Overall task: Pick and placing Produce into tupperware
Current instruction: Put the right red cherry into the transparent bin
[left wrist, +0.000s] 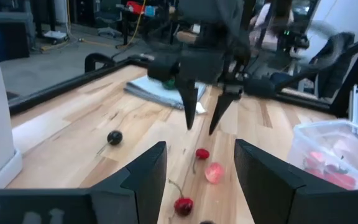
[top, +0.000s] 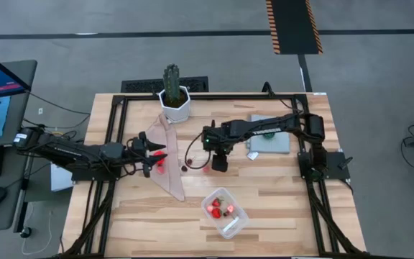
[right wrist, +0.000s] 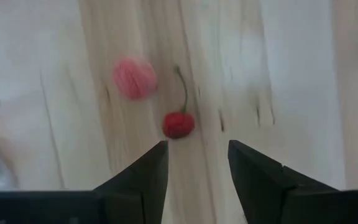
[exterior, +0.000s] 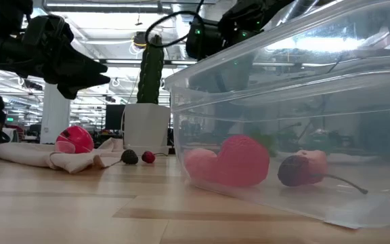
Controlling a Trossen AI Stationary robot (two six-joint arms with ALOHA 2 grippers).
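The clear tupperware [top: 225,212] stands near the table's near edge and holds red and pink pieces [exterior: 242,161] and a dark cherry [exterior: 296,169]. Loose on the wood lie a red cherry [right wrist: 179,124], a pink piece [right wrist: 134,79], another cherry [left wrist: 183,205] and a dark berry [left wrist: 114,137]. My right gripper [right wrist: 197,144] hovers open, pointing down just above the red cherry. My left gripper [top: 152,153] is open and level over a beige cloth [top: 167,169], facing the right gripper [left wrist: 202,127]. A pink-red ball [exterior: 74,140] rests on the cloth.
A tall green cactus in a white pot [top: 175,97] stands at the far edge. A grey mat [top: 277,144] with a green ball [top: 268,133] lies under the right arm. Bare wood lies left and right of the tupperware.
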